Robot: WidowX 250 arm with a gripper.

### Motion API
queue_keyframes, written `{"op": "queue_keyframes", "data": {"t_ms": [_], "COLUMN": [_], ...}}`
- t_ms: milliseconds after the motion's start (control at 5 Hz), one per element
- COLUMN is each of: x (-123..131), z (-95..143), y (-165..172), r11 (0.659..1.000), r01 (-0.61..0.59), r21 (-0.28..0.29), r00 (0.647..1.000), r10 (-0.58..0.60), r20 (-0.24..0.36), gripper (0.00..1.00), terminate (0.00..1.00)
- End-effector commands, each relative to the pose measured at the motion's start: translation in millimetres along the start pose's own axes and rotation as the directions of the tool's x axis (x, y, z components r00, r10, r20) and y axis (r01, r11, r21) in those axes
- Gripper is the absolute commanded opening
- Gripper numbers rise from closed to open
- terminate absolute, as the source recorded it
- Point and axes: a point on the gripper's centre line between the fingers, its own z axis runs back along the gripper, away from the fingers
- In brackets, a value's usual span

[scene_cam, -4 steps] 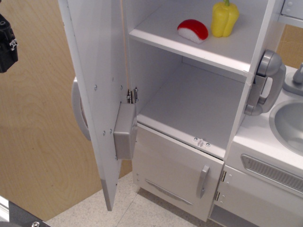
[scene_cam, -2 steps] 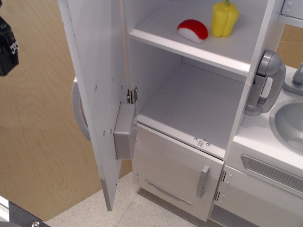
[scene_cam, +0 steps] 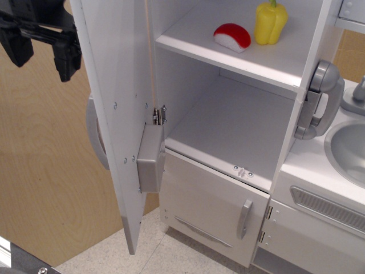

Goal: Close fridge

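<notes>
One big thing matters: the fridge (scene_cam: 228, 131), a tall white cabinet filling the centre and right of the frame, its two shelves exposed. Its door (scene_cam: 117, 108) stands swung wide at left centre, its inner face angled to me, hinged at its right edge. I judge it a light, stiff board that swings freely, so a flat push on its outer face, far from the hinge, should do; no grip needed. Its grey curved handle (scene_cam: 94, 134) peeks out behind, on that outer side. A red-and-white toy (scene_cam: 232, 36) and a yellow pepper (scene_cam: 270, 21) sit on the top shelf, clear of the opening. My hand (scene_cam: 41, 43), upper left, hangs released, fingers apart, just beside the door.
</notes>
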Motion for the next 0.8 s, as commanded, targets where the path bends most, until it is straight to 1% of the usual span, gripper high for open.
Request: {"op": "queue_keyframes", "data": {"t_ms": [0, 200, 400, 600], "x": [37.7, 48.5, 61.5, 78.5], "z": [0.5, -11.4, -16.3, -15.1], "y": [-11.9, -20.5, -32.7, -49.8], "r11": [0.997, 0.998, 0.999, 1.000], "r01": [-0.064, -0.031, -0.012, -0.003], "r21": [0.035, 0.058, 0.050, 0.002], "r00": [0.994, 0.992, 0.992, 0.996], "r10": [0.061, 0.023, 0.005, 0.003], "r20": [0.093, 0.125, 0.124, 0.090], "gripper": [1.00, 1.00, 1.00, 1.00], "terminate": [0.00, 0.00, 0.00, 0.00]}}
